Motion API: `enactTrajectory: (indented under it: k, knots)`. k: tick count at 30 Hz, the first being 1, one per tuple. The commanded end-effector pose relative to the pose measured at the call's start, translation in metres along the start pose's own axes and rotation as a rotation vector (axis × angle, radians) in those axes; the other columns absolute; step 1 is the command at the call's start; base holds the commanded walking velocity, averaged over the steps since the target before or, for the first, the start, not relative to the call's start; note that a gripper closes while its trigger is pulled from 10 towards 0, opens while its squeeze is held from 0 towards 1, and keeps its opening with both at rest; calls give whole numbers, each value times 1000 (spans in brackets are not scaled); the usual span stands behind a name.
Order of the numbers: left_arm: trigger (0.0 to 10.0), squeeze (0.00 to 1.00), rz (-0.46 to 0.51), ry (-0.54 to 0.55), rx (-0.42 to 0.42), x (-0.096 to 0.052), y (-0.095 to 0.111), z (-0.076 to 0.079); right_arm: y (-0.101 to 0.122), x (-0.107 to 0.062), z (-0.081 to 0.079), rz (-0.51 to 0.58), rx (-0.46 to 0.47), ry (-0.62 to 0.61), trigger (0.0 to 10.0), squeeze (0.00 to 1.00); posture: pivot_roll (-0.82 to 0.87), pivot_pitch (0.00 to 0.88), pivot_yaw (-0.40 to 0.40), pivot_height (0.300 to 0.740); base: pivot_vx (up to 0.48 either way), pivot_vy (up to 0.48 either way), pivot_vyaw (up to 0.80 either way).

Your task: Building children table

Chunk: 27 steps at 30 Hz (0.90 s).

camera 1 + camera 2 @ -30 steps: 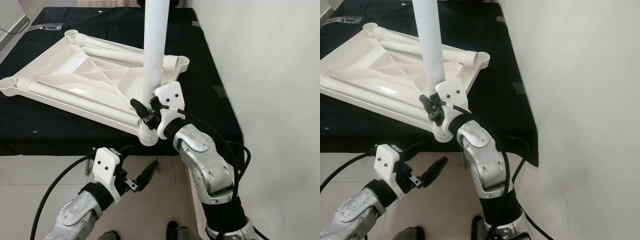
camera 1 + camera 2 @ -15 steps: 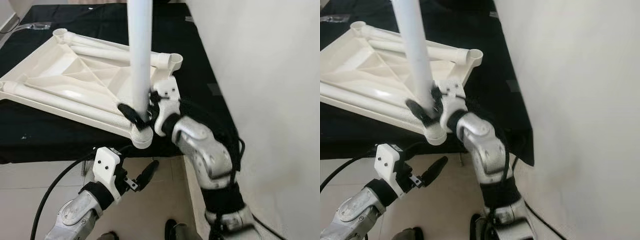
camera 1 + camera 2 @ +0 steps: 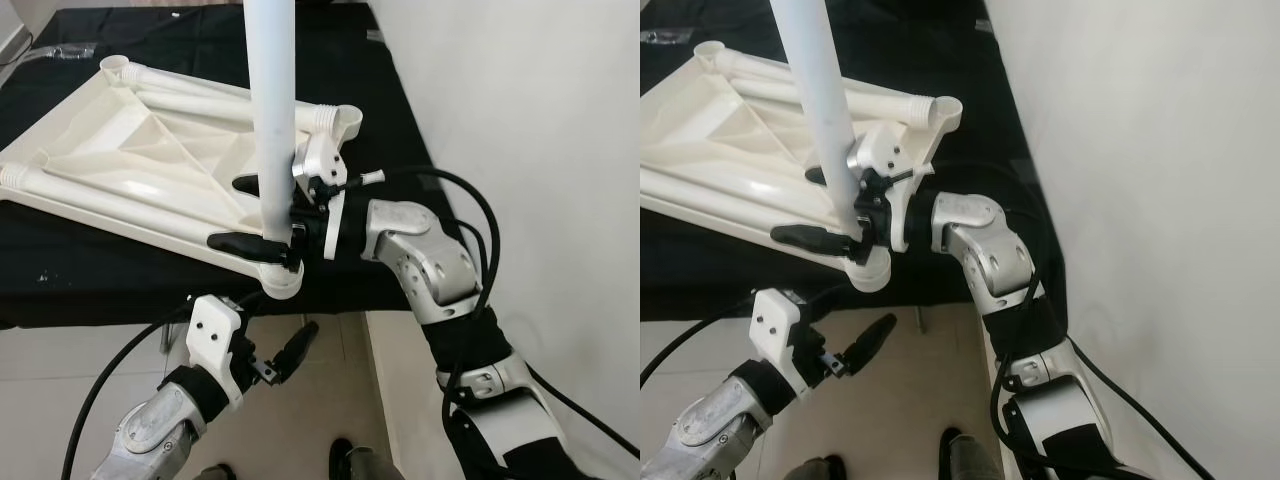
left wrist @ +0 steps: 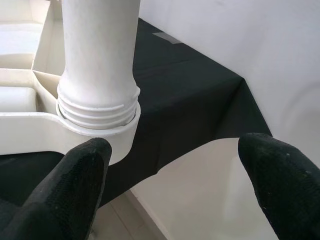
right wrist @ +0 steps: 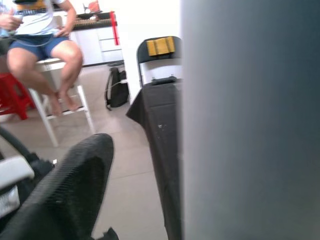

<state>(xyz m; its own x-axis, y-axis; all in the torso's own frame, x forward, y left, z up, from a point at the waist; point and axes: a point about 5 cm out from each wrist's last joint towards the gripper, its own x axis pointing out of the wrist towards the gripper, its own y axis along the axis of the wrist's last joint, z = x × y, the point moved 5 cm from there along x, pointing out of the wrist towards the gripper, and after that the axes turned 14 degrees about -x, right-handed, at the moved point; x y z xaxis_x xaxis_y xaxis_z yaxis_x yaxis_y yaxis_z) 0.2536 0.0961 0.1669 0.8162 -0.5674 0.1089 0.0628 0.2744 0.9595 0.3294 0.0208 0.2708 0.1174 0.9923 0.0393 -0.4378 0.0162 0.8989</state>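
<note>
White moulded plastic throughout: the upturned children's table top (image 3: pixel 150 165) lies ribbed side up on a black cloth (image 3: pixel 400 130) over the tabletop, near corner overhanging the edge.

Far left: plain corner sockets (image 3: pixel 118 68), unfilled.

Low left: left end effector (image 3: pixel 290 350) hangs above tabletop height, in front of the edge, over the tiled floor (image 3: pixel 910 400), fingers (image 4: pixel 75 185) apart, holding nothing. Its wrist view looks slightly down at the corner joint.

Centre: table leg (image 3: pixel 270 110), a smooth round tube, stands upright in the near corner socket (image 3: pixel 272 280). Thread rings (image 4: pixel 97 107) are exposed above the socket rim, so probably not fully seated.

Right of the leg: right end effector (image 3: pixel 262 212) sits on the tube well above the socket, one finger on each side. Whether the pads actually bite cannot be told.

Far right: plain wall (image 3: pixel 540 150).

Handling judgement: hollow tube, light, stiff, glossy, so liable to slip when twisted. Grip low near the threads, square across it, and keep it upright to avoid cross-threading. The overhanging top is light and may skid on the cloth.
</note>
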Motion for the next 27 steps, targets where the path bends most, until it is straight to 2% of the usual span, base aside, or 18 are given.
enactTrajectory:
  k: [1, 11, 16, 17, 18, 19, 21, 22, 23, 24, 25, 26, 27]
  knots:
    - [10000, 0, -19, -1, -4, -3, -4, 3, 0, 6, -6, 23, 1, 79, 0, 0, 52, 263, -61, 740, 0, 0, 0]
    - [10000, 0, -27, -5, -7, -5, -4, 5, -8, 6, -2, 25, 14, 131, 0, 0, 59, 271, -58, 740, 0, 0, 0]
    - [10000, 0, -27, -2, -7, -6, -4, 5, -17, 5, 8, -18, -6, 73, 0, 0, 49, 274, -61, 740, 0, 0, 0]
    - [10000, 0, -27, -2, -8, -6, -4, 5, -21, 5, 16, -36, 16, -17, 0, 0, 44, 272, -66, 740, 0, 0, 0]
    - [10000, 0, -27, -2, -8, -6, -4, 5, -21, 5, 16, -36, 16, -17, 0, 0, 44, 272, -66, 740, 0, 0, 0]
    - [10000, 0, -26, -2, -9, -5, -4, 5, -40, 2, 34, -150, 41, -288, 0, 0, 48, 272, -72, 740, 0, 0, 0]
    - [10000, 0, -26, -2, -9, -5, -4, 5, -40, 2, 34, -150, 41, -288, 0, 0, 48, 272, -72, 740, 0, 0, 0]
    - [10000, 0, -24, -1, -9, -5, -4, 5, -58, -17, 50, -276, 70, -635, 0, 0, 45, 274, -73, 740, 0, 0, 0]
    - [10000, 0, -23, 0, -9, -5, -4, 5, -67, -34, 47, -341, 103, -843, 0, 0, 36, 275, -72, 740, 0, 0, 0]
    - [10000, 0, -23, 0, -9, -5, -4, 5, -67, -34, 47, -341, 103, -843, 0, 0, 36, 275, -72, 740, 0, 0, 0]
    - [10000, 0, -22, 0, -10, -4, -4, 4, -73, -42, 32, -379, 141, -941, 0, 0, 31, 278, -72, 740, 0, 0, 0]
    - [10000, 0, -22, 0, -10, -4, -4, 4, -73, -42, 32, -379, 141, -941, 0, 0, 31, 278, -72, 740, 0, 0, 0]
    - [10000, 0, -22, -3, -10, -3, -4, 4, -74, -40, 18, -382, 168, -948, 0, 0, 29, 270, -71, 740, 0, 0, 0]
